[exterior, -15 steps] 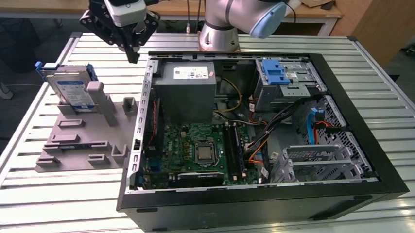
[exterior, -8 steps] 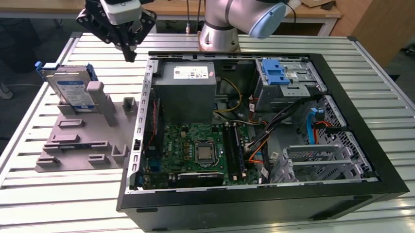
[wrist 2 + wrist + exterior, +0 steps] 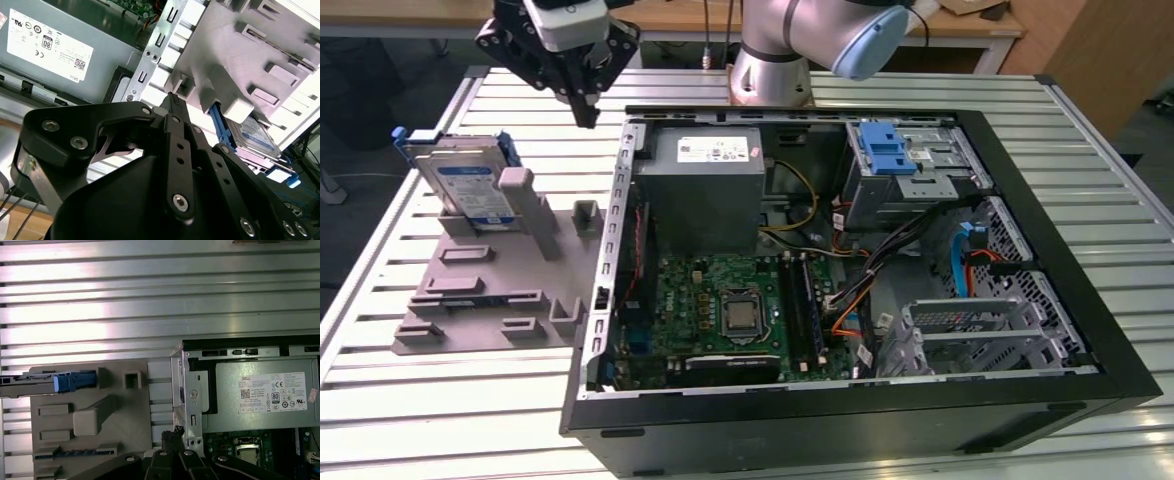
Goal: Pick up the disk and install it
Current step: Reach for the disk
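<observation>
Standing on edge, the flat blue-framed disk point(image 3: 464, 185) is apart from the black pincer point(image 3: 586, 118) (tips together).

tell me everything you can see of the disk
The disk is a flat silver metal drive with a white-and-blue label, framed by a blue plastic bracket. It stands on edge in the grey fixture, at the exterior view's left of the computer case. The gripper hangs apart from it.
</observation>
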`<state>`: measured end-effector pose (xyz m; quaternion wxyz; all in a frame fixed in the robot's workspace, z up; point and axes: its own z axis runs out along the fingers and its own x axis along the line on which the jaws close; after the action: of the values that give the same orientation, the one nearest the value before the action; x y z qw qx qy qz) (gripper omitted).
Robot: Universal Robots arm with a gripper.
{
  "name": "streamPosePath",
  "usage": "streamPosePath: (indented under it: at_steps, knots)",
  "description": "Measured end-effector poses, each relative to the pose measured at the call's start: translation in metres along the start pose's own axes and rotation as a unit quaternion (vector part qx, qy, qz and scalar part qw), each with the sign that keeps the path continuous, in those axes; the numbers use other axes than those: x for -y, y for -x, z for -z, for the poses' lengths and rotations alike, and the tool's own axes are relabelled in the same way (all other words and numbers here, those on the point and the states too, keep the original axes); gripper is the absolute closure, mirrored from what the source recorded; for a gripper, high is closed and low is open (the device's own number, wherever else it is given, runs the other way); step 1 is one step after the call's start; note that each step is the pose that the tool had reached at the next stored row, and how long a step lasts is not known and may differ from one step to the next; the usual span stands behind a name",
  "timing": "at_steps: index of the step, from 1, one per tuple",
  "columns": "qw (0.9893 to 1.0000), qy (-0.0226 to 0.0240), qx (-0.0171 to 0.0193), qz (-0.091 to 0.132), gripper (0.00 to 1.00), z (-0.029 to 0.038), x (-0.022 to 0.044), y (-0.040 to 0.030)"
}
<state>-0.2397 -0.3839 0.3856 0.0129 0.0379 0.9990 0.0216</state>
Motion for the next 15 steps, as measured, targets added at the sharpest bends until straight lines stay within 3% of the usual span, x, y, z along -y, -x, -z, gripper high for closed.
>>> streamPosePath:
  at_steps: [15]
  knots:
    - [1.0,0.0,0.0,0.0,0.89,-0.0001,0.0005,-0.0085]
